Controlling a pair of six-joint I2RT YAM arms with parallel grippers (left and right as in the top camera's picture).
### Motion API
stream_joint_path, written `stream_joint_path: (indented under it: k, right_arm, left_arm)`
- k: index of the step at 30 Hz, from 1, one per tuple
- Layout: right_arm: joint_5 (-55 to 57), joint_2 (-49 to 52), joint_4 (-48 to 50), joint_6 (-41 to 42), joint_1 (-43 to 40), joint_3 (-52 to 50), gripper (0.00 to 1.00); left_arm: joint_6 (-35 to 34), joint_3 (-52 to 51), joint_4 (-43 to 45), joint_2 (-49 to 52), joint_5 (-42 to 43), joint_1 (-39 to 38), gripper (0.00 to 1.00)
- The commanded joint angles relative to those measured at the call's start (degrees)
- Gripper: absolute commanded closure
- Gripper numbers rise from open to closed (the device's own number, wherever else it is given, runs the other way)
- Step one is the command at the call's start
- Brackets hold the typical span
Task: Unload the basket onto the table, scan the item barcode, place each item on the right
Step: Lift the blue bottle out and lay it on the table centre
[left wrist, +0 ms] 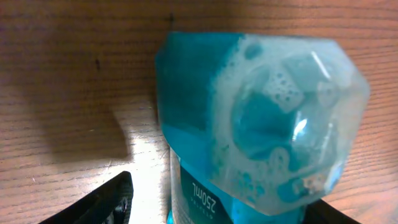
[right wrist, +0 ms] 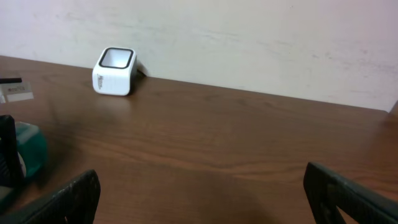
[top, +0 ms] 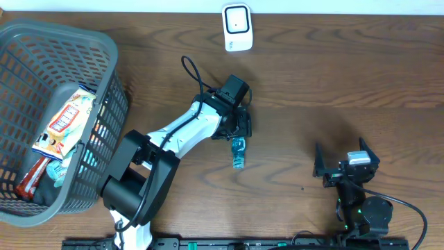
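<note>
The item is a clear bottle of blue liquid [top: 238,151], lying on its side on the wooden table. Seen close in the left wrist view, the bottle [left wrist: 261,118] shows foam inside and a "250mL" label. My left gripper [top: 240,133] stands over its upper end, jaws open around it. The left finger [left wrist: 106,202] is clear of the bottle, with lit table between them. A white barcode scanner [top: 237,26] stands at the table's far edge, also visible as the scanner [right wrist: 114,71] in the right wrist view. My right gripper [top: 343,157] rests open and empty at the lower right.
A grey plastic basket [top: 104,48] holding snack packets [top: 66,121] fills the left side. In the right wrist view, the bottle [right wrist: 31,148] peeks in at the left edge, with a pale wall behind the table's far edge.
</note>
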Motion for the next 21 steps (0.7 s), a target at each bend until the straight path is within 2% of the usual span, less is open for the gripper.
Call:
stream_joint_path:
  k: [1, 5, 8, 10, 13, 15, 17, 19, 21]
  right_arm:
    - [0.04, -0.26, -0.11, -0.63, 0.39, -0.15, 0.01]
    - [0.07, -0.26, -0.11, -0.63, 0.39, -0.15, 0.01]
    - [0.07, -0.26, -0.11, -0.63, 0.39, -0.15, 0.01]
    - [0.07, -0.26, -0.11, -0.63, 0.39, -0.15, 0.01]
    - [0.07, -0.26, -0.11, -0.63, 0.39, -0.15, 0.01]
    - [0.07, -0.26, -0.11, -0.63, 0.39, -0.15, 0.01]
    - [0.07, -0.26, -0.11, -0.63, 0.39, -0.15, 0.01]
    - [0.07, -0.26, -0.11, -0.63, 0.39, -0.15, 0.01]
    - [0.07, -0.26, -0.11, -0.63, 0.39, -0.15, 0.01]
  left_arm:
    - [1.03, 0.66, -0.11, -1.49, -0.42, 0.02, 0.22]
    - [4.28, 3.3, -2.93, -4.35, -1.75, 0.15, 0.1]
    - [8.13, 9.05, -9.46, -8.41, -2.78, 0.35, 0.04]
    - [10.27, 15.08, -16.0, -12.5, -6.47, 0.35, 0.03]
    - [10.67, 21.94, -22.69, -17.7, -19.12, 0.35, 0.01]
    - [13.6, 26.69, -25.38, -22.01, -28.89, 0.35, 0.02]
    - [14.49, 29.42, -25.66, -25.46, -37.33, 0.55, 0.02]
    - [14.36, 31.76, -24.11, -30.56, -49.2, 2.19, 0.02]
    - [11.34, 32.0, -22.38, -34.14, -56.33, 5.31, 0.02]
